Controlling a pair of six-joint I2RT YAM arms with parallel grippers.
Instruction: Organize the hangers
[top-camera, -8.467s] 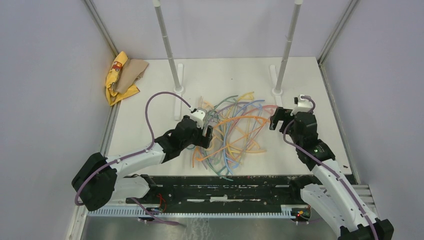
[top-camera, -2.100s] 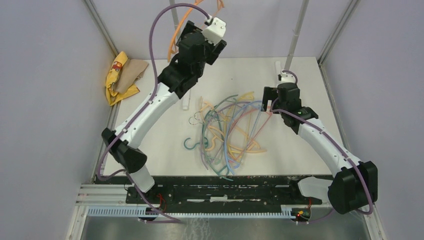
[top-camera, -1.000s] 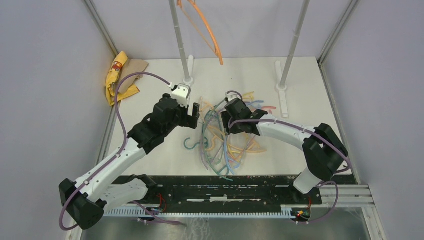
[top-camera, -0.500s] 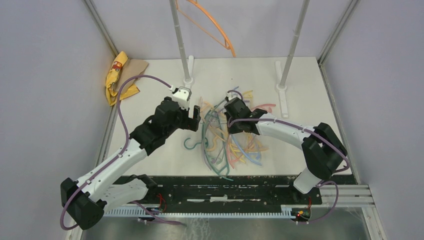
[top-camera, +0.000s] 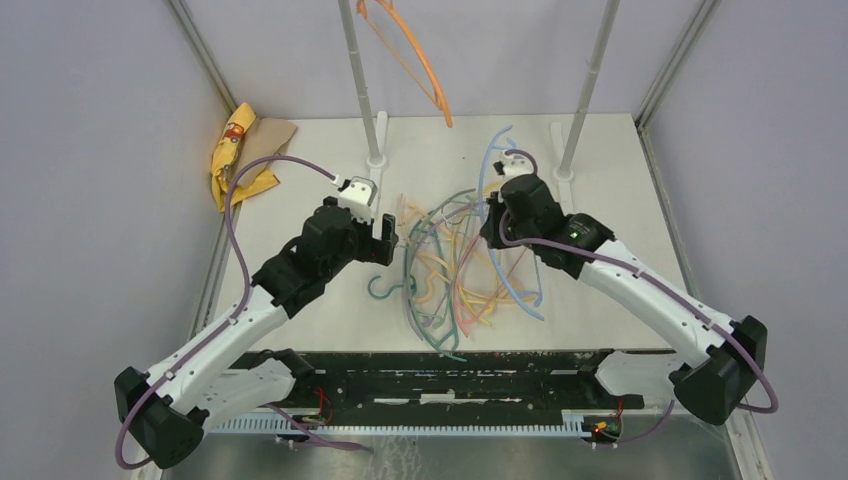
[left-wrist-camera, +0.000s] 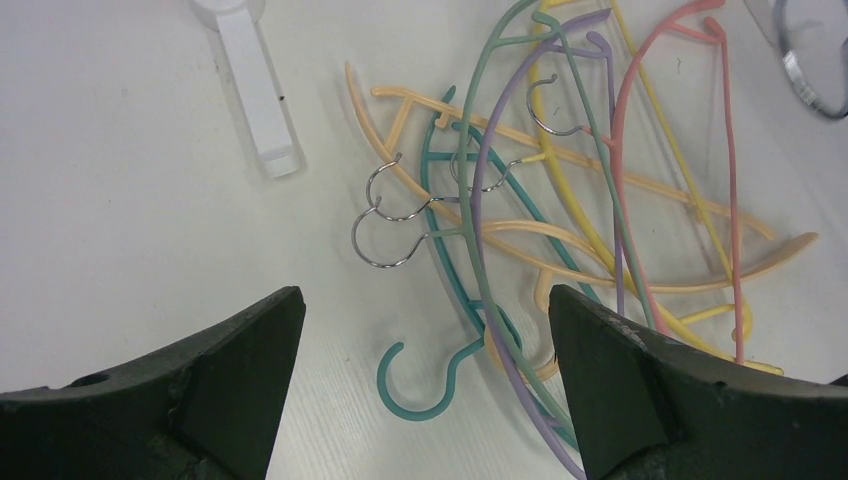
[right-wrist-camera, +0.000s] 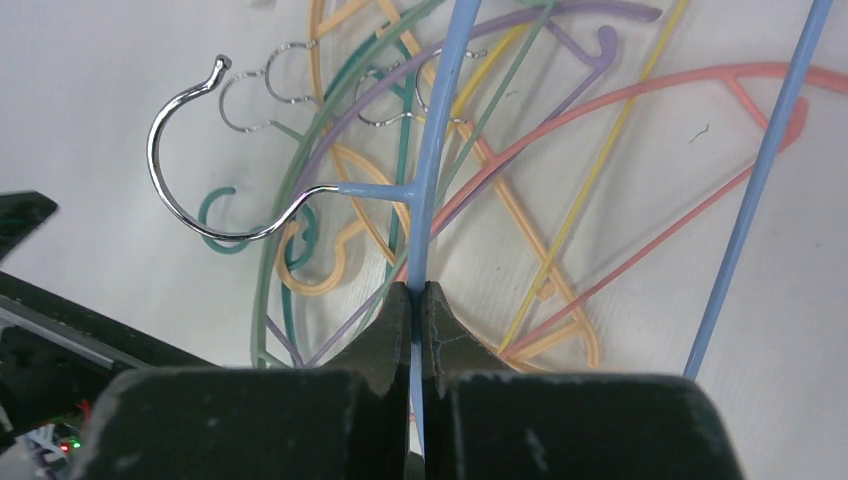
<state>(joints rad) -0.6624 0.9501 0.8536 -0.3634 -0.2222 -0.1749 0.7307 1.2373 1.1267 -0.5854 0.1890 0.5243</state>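
Note:
Several hangers (top-camera: 450, 265) in teal, yellow, pink, purple and peach lie tangled on the white table. An orange hanger (top-camera: 415, 55) hangs high on the rack. My right gripper (top-camera: 492, 215) is shut on the bar of a blue hanger (top-camera: 520, 295), raised above the pile; in the right wrist view the gripper (right-wrist-camera: 417, 292) pinches the blue hanger (right-wrist-camera: 432, 150) just below its metal hook (right-wrist-camera: 180, 190). My left gripper (top-camera: 390, 240) hovers open at the pile's left edge, its jaws (left-wrist-camera: 425, 300) wide above a teal hook (left-wrist-camera: 420, 385) and touching nothing.
Two grey rack poles (top-camera: 362, 90) (top-camera: 590, 80) rise from white feet (left-wrist-camera: 255, 90) at the back of the table. A yellow and tan cloth (top-camera: 245, 150) lies at the back left corner. Metal rails run along both sides.
My right gripper has shut on the blue hanger and carried it up and to the right, out of the pile. The left gripper drifted slightly. The orange hanger swings on the rack.

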